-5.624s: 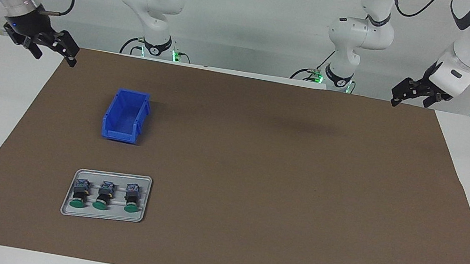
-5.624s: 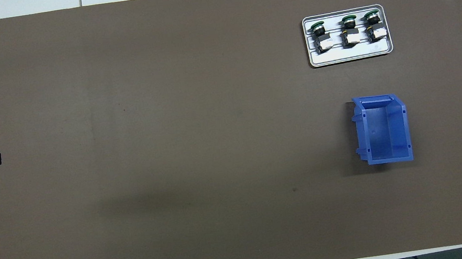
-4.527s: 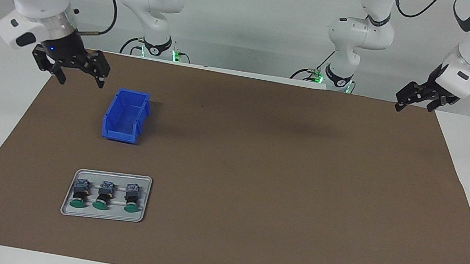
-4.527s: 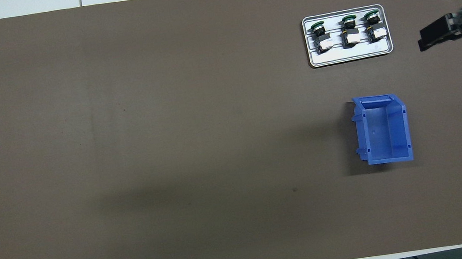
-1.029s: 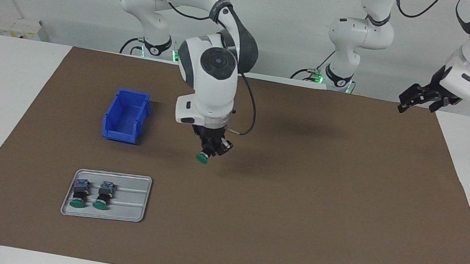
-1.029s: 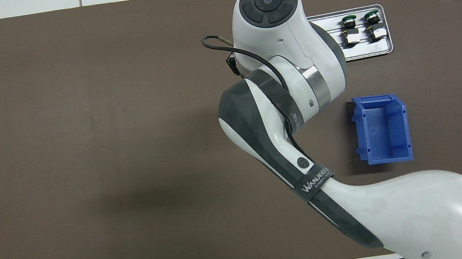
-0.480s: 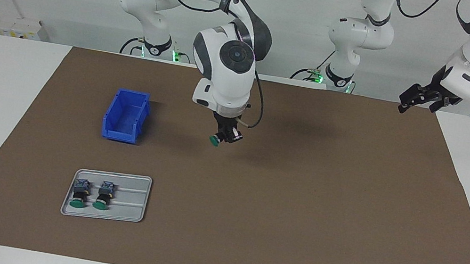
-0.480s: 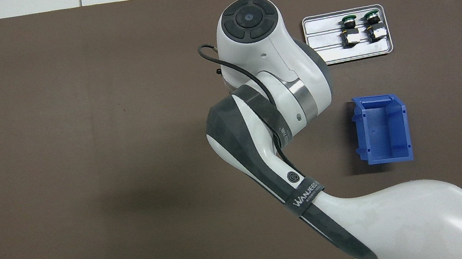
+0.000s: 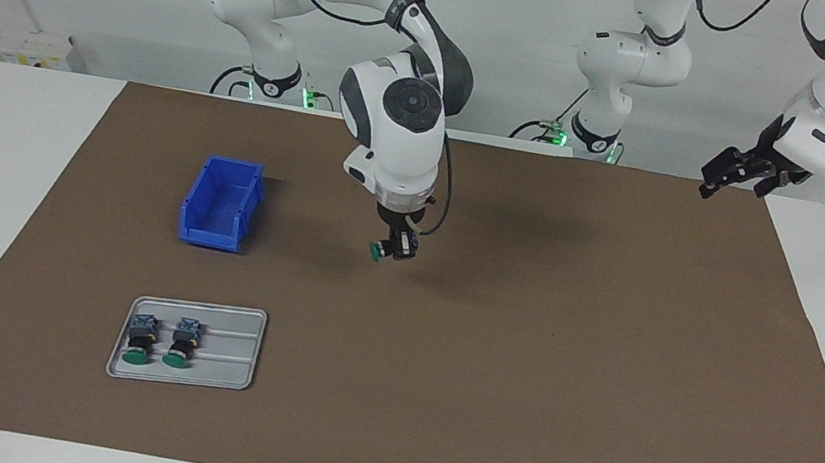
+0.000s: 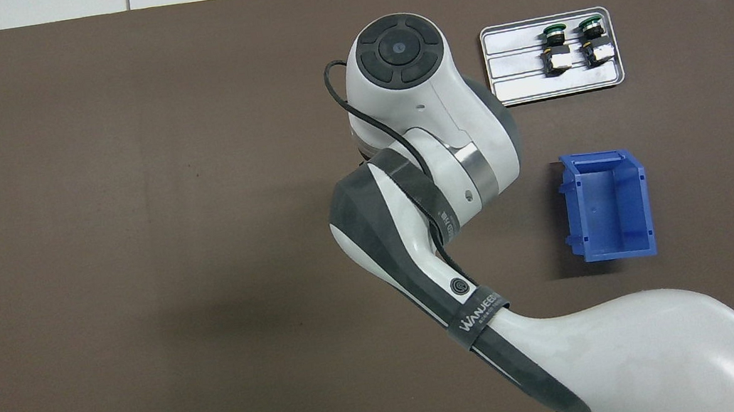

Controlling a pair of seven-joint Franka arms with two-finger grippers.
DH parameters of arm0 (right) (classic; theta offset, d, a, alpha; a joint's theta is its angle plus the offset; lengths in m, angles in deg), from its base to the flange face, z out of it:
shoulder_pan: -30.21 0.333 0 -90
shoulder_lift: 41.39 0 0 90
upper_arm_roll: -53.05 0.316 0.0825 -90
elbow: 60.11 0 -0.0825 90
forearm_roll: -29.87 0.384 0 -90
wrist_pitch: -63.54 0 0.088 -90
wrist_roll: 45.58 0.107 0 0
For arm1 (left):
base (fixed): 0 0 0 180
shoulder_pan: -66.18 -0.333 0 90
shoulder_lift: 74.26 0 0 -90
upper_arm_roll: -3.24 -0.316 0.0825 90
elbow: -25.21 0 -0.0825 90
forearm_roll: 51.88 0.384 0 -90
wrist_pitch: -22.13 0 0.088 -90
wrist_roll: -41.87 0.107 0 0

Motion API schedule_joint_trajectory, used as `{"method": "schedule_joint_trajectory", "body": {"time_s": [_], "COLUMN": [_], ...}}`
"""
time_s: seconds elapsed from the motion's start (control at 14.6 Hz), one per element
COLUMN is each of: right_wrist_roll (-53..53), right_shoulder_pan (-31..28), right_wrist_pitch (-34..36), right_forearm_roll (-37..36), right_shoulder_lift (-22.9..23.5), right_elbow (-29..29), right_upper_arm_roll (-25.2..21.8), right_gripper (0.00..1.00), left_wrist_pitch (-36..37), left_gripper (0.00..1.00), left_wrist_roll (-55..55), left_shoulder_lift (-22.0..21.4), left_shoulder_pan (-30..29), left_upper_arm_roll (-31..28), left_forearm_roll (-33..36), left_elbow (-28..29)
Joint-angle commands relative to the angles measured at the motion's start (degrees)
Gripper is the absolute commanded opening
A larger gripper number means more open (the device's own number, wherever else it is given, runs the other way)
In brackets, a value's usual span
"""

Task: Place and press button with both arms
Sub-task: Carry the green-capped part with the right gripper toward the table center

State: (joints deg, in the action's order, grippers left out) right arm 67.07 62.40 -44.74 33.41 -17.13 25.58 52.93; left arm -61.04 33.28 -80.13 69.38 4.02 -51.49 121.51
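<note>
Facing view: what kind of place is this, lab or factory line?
Most likely a robot lab bench: two white arms bolted at one table, a brown mat, and staged props only, a blue bin and a tray of buttons.

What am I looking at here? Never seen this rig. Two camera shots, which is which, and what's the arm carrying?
Two white robot arms work at one table covered with a brown mat. One picture faces the robots from across the table; the other looks steeply down from above their own end, so the sides are swapped between them.

The right gripper is shut on a green-capped push button and holds it up over the middle of the mat. In the overhead view the arm's own body hides it.

The left gripper is open and waits over the mat's edge at its own end.

On the mat lie a metal tray with two more buttons, and nearer the robots an empty blue bin.
</note>
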Motion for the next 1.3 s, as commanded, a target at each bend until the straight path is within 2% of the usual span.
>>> {"method": "schedule_joint_trajectory", "body": {"time_s": [0.0, 0.21, 0.48, 0.62, 0.75, 0.82, 0.89, 0.96, 1.03, 1.23], "right_wrist_roll": [3.89, 5.37, 11.70, 12.24, 13.99, 14.69, 14.70, 14.35, 14.00, 13.56], "right_shoulder_pan": [0.76, 3.66, 7.62, 7.71, 8.93, 9.29, 9.20, 9.29, 9.29, 9.20], "right_wrist_pitch": [-2.10, -8.24, -12.91, -13.71, -16.42, -16.87, -15.92, -15.21, -15.03, -14.59], "right_forearm_roll": [-1.16, -1.79, -2.57, -2.75, -3.36, -3.63, -3.63, -5.20, -8.43, -9.61], "right_shoulder_lift": [-0.28, 2.45, 7.72, 8.51, 10.71, 11.15, 11.24, 11.33, 11.25, 10.72], "right_elbow": [2.38, 2.47, 0.44, 0.62, 0.62, 0.62, -0.07, -0.08, 0.01, -0.08], "right_upper_arm_roll": [0.21, 0.21, 0.21, 0.21, 0.21, 0.21, 0.21, 0.21, 0.30, 0.39], "right_gripper": [0.00, 0.03, 0.03, 0.08, 0.16, 0.22, 0.35, 0.73, 1.00, 1.00], "left_wrist_pitch": [-1.11, -1.90, -2.08, -2.08, -2.78, -4.00, -4.80, -4.89, -4.98, -4.90], "left_gripper": [1.00, 1.00, 1.00, 1.00, 1.00, 1.00, 1.00, 1.00, 1.00, 1.00], "left_wrist_roll": [0.33, -0.03, -0.02, -0.11, 0.24, 0.07, -0.20, -0.20, -0.20, -0.64], "left_shoulder_lift": [-1.60, -1.60, -1.69, -1.69, -1.77, -1.86, -2.04, -2.21, -2.21, -1.86], "left_shoulder_pan": [-0.57, -0.48, -1.62, -1.53, -1.01, -0.92, -0.66, -0.74, -0.83, -0.74], "left_upper_arm_roll": [0.10, 0.01, 0.01, 0.01, 0.10, 0.10, 0.18, 0.36, 0.27, 0.54], "left_forearm_roll": [-0.03, -0.03, -0.03, -0.03, -0.03, -0.03, -0.03, -0.03, -0.03, -0.03], "left_elbow": [1.87, 2.05, 2.31, 2.31, 2.75, 3.62, 4.50, 4.68, 4.68, 4.60]}}
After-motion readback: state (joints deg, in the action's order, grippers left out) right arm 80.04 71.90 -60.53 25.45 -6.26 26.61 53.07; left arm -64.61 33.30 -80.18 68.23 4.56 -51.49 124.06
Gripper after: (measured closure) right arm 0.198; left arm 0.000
